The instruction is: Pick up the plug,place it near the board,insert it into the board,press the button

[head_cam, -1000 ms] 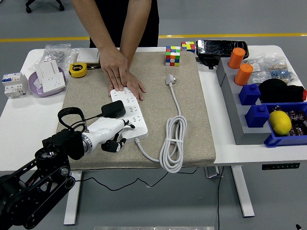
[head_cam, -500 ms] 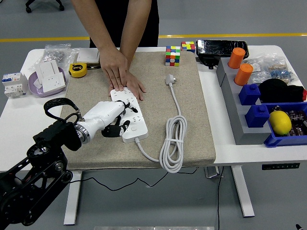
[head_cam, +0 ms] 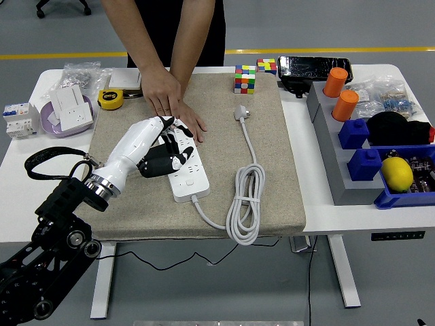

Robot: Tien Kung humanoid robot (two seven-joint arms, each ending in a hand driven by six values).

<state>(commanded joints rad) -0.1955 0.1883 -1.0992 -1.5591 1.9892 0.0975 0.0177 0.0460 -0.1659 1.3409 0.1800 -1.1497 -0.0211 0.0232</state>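
Note:
A white power strip [head_cam: 191, 180] lies on the tan mat [head_cam: 272, 170], its far end hidden. A person's two hands [head_cam: 166, 102] press down on that far end. My left hand [head_cam: 162, 153], white with black fingers, reaches in from the lower left and hovers over the strip's middle. Its fingers are open, and I see no plug in them. The strip's own white cable [head_cam: 245, 204] lies coiled to the right, ending in a white plug [head_cam: 240, 112].
Two colour cubes [head_cam: 245, 78] stand at the mat's far edge. A yellow tape measure [head_cam: 111, 99], a purple bowl [head_cam: 50, 124] holding a socket and a circuit breaker [head_cam: 19, 119] lie at the left. Orange cups [head_cam: 335, 81], blue bins [head_cam: 401, 197] and a lemon [head_cam: 397, 172] fill the right.
My left hand has risen from the mat's near side and moved away from me along the strip, toward the person's hands. The person's hands have stayed put.

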